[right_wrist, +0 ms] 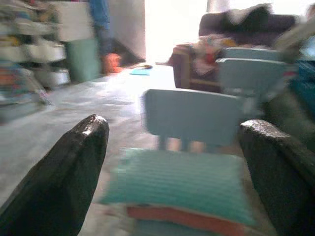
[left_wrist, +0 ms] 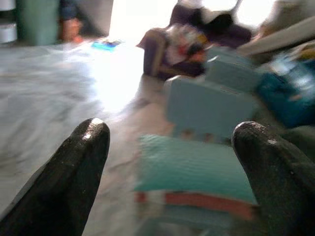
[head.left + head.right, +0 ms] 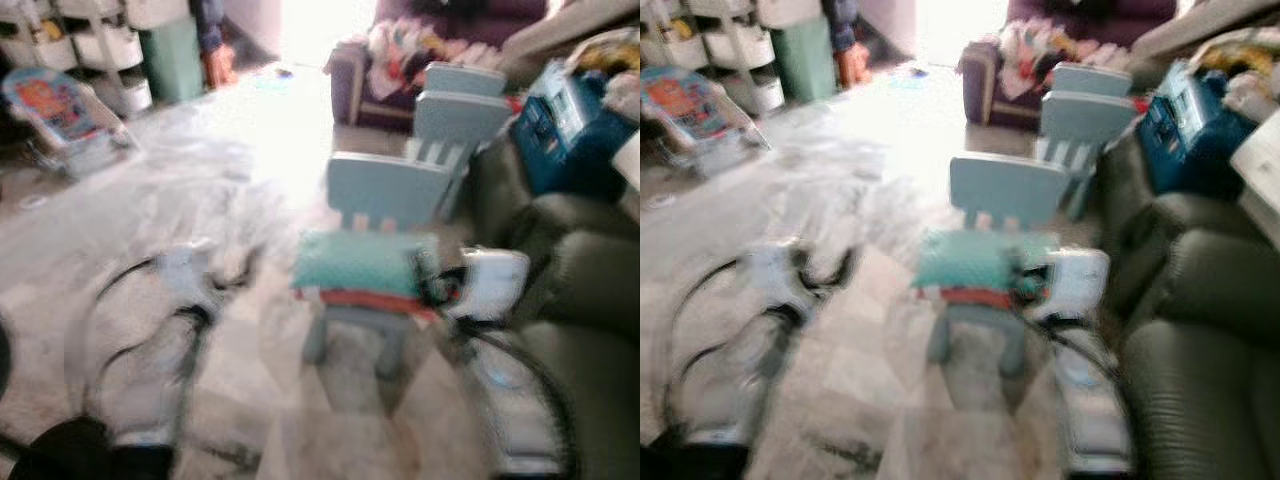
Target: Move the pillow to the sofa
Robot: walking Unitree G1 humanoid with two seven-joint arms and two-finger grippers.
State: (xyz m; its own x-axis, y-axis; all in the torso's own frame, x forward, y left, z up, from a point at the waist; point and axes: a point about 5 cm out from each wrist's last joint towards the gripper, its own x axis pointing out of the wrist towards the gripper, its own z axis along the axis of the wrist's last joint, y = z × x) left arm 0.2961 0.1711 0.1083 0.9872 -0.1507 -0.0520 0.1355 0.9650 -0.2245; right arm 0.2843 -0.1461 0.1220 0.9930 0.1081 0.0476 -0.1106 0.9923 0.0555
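Right gripper (image 1: 172,172) fingers spread wide | pillow (image 1: 179,184) teal, ribbed, on blue chair (image 3: 385,195) | just ahead of gripper

The small pale-blue plastic chair (image 3: 385,215) is being viewed from above and ahead by both head eyes; it is being framed closer, low and level, between each wrist camera's black fingers (image 1: 64,172).
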